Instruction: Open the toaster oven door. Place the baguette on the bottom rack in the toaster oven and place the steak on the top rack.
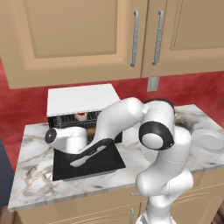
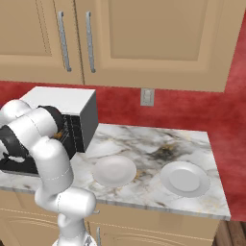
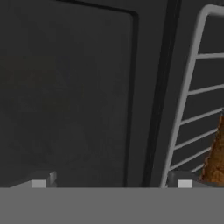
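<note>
Nowhere on the black box-shaped toaster oven with its flat white top (image 1: 83, 99) or on the things around it can any brand, label or writing be read. Its flat black door panel (image 1: 89, 164) lies folded down on the marbled white counter (image 1: 33, 175), its free edge just short of the counter's front edge at 6 o'clock. The small golden-brown baguette (image 3: 217, 157) rests on the lower grey wire rack (image 3: 192, 109), at 3 o'clock in the hand view, beside the rack's rounded front rail. The reddish steak with a pale rim (image 1: 81, 116) sits on the upper wire rack (image 1: 65, 118), at 12 o'clock of the arm's wrist in the left base view. The two-finger gripper (image 3: 111, 180) has its jaws wide apart, empty, over the dark door surface. Two round white plates (image 2: 114, 170) (image 2: 185, 178) lie well apart from the oven toward 3 o'clock, with bare counter between.
</note>
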